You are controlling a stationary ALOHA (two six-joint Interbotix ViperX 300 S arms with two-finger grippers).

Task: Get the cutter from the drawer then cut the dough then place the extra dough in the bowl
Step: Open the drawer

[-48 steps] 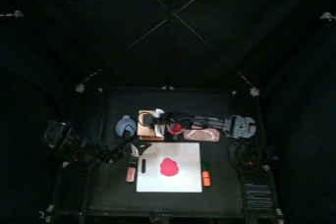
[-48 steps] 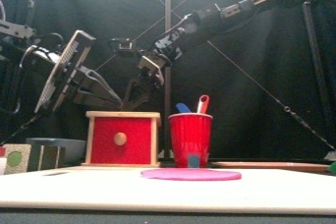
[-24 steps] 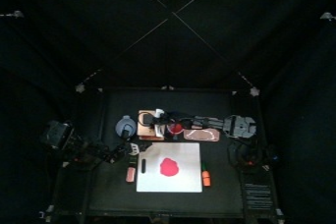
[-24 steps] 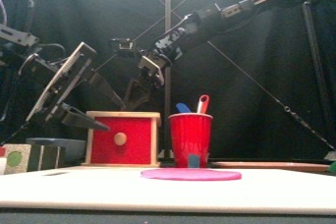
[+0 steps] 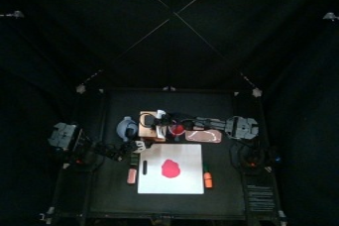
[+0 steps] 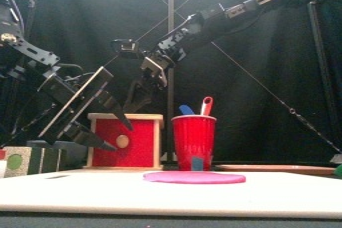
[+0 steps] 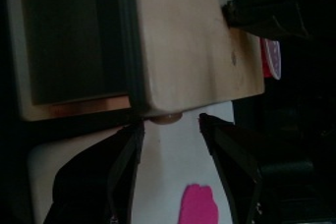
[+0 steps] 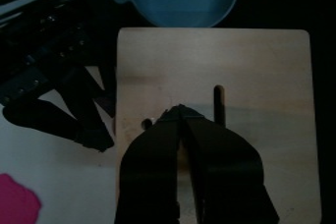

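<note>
Two risks: your left gripper [image 7: 168,126], jaws spread at the knob [image 7: 164,118] of the pale wooden box with red drawer front [image 6: 136,132], may slip; your right gripper [image 8: 180,120], pressed together, rests on top of the box, which could slide. The cutter is unseen, presumably inside.
</note>
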